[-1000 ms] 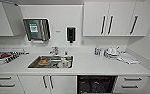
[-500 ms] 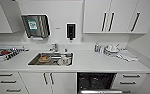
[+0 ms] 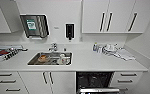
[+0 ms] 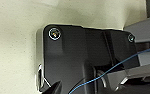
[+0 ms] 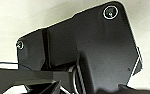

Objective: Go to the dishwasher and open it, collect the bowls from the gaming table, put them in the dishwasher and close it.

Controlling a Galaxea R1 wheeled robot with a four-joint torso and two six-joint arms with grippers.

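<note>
Since a second ago the whole kitchen wall has slid up and leftward in the head view, which is the camera's own move, while the dishwasher under the counter stands open, dark inside, its steel door dropped at the bottom edge. Whether either tool is apart or together I cannot tell. Judging by this, opening looks done, so backing off squarely should keep the base off that lowered door.
</note>
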